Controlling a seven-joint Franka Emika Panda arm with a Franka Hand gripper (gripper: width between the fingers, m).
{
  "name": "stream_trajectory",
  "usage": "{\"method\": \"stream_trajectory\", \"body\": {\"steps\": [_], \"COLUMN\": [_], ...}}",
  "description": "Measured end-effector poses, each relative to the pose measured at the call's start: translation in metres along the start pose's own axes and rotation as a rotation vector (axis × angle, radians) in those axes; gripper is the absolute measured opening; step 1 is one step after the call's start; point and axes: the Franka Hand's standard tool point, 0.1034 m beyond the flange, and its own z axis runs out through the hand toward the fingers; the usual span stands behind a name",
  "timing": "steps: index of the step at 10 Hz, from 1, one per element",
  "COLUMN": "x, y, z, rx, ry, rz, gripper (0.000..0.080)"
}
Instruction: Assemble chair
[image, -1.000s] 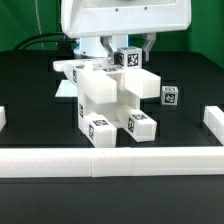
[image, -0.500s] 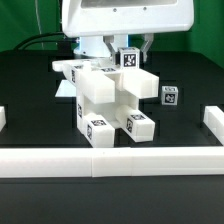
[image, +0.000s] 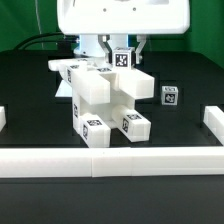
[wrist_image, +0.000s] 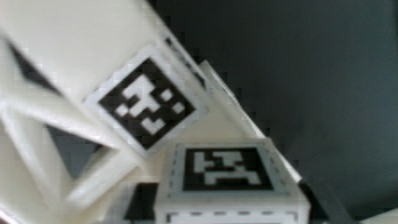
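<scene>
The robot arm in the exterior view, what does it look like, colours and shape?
Only its lower end shows: a broad, glossy white housing with rounded corners fills the top of the exterior view. Below it the pale hand is plainly visible; light grey fingers grip a tagged cube. A black cable runs in behind it from the left, and small screw holes are visible on it.

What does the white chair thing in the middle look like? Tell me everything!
The chair is tipped over, with four chunky, matte white legs that look like plastic. Black-and-white square tags sit on several faces, including the two low legs in front. It lies on the black table, behind the low white wall. The gripper comes down onto its top from above, shut on a tagged part there. In the wrist view white pieces, two tags, the black finger pads and the dark table show.
</scene>
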Motion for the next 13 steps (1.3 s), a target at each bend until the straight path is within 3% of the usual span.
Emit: {"method": "stream_trajectory", "body": {"steps": [10,11,12,13], "x": [0.0015,0.0013,0.0013,0.0010], "y": [-0.0017,-0.0015,-0.0014,-0.0019], "z": [-0.0006,-0.0003,-0.0001,-0.0001], "rx": [0.032,0.031,0.031,0.029], "ry": [-0.004,-0.004,-0.004,-0.006], "rz": [0.533,0.531,0.525,0.498], "gripper": [0.0266,0.0298,0.0435,0.0435]}}
